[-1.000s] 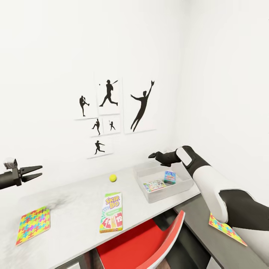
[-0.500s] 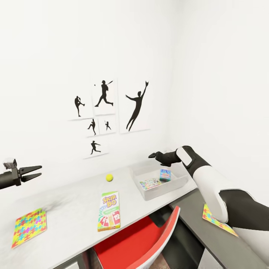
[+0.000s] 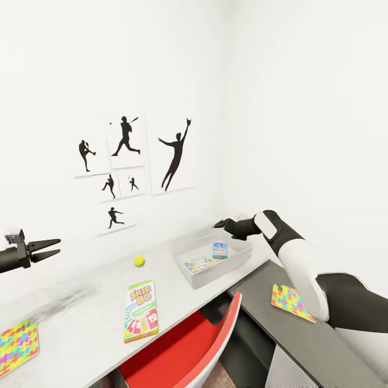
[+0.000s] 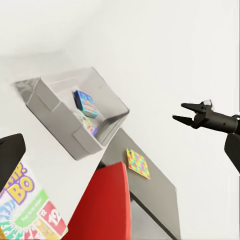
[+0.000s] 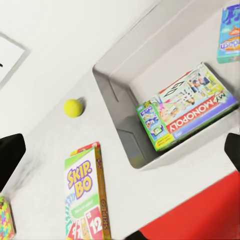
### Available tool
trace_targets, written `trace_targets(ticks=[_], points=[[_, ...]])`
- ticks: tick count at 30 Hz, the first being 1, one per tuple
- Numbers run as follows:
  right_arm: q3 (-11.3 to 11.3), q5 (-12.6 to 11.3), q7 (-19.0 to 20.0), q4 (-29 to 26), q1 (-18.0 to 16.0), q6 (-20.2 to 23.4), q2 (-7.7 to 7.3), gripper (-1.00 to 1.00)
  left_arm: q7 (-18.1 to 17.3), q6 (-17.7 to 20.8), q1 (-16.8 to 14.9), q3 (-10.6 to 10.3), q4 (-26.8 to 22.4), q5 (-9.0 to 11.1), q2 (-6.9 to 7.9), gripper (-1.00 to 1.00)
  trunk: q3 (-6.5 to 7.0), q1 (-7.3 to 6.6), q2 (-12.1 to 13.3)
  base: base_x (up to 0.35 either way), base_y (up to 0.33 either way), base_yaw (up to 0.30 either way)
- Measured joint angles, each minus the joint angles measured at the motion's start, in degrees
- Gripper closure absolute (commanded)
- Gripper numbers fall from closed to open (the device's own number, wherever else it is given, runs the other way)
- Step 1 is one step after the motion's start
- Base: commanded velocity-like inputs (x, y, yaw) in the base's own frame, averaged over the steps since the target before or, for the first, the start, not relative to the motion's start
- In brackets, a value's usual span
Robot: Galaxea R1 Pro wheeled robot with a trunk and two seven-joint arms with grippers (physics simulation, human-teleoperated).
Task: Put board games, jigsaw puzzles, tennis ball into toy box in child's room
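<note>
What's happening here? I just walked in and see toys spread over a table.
The robot is tidying toys into the clear plastic toy box. Two board game boxes already lie inside: a Monopoly box and a small blue box. Both grippers are open and empty; the right gripper hovers over the box's far edge, the left gripper hangs above the table. The Skip-Bo box, yellow tennis ball and colourful jigsaw puzzles are still outside.

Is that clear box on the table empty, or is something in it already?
Not empty. The toy box already holds two games: a Monopoly box lying flat on its floor and a smaller blue box beside it.
</note>
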Motion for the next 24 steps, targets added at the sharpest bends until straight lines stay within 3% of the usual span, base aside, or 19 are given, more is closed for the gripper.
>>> trace_targets(ticks=[24], points=[[0.00, 0.04, 0.12, 0.00, 0.00, -0.99, -0.04, -1.00, 0.04, 0.00, -0.01, 0.00, 0.00, 0.00, -0.19, -1.00, 0.55, 0.00, 0.00, -0.016, 0.001, -0.277]])
